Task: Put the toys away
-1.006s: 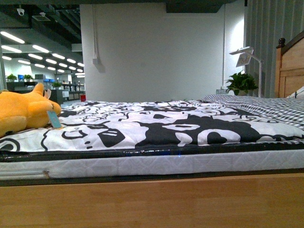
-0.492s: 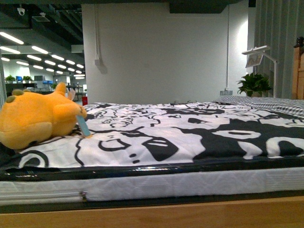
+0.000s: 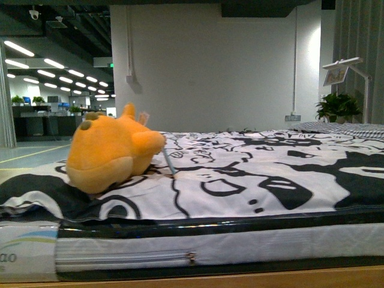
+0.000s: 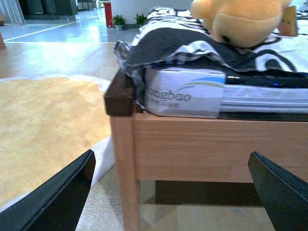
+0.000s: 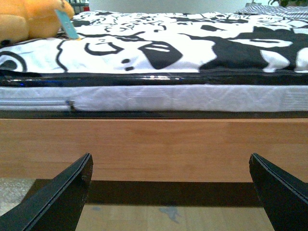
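Neither arm shows in the front view, and each wrist view shows only two dark, wedge-shaped fingertips at the lower corners. The left gripper (image 4: 171,154) is spread wide and holds nothing, level with the wooden bed frame (image 4: 216,149). The right gripper (image 5: 170,156) is just as wide apart and bare, facing the long side of the frame. The plush toy (image 3: 111,153) is cut off at the top in the left wrist view, and only a corner of it shows in the right wrist view. Its face is hard to make out. It is soft, rounded and orange-yellow, with a paler underside and a small dark patch on top. It lies on the black-and-white bed cover (image 3: 270,174) near the bed's left end, close to the front edge. A blue tag (image 3: 170,161) hangs from its side onto the cover. Under the cover sits a quilted white mattress (image 3: 240,246) with a zip (image 3: 191,258) along its side, resting on the smooth frame. A dark corner post (image 4: 120,91) marks the bed's end, with the cover bunched against it. Beyond the post lies a fuzzy yellow rug (image 4: 43,125) on a pale, shiny floor. To the right of the toy the cover stretches flat.
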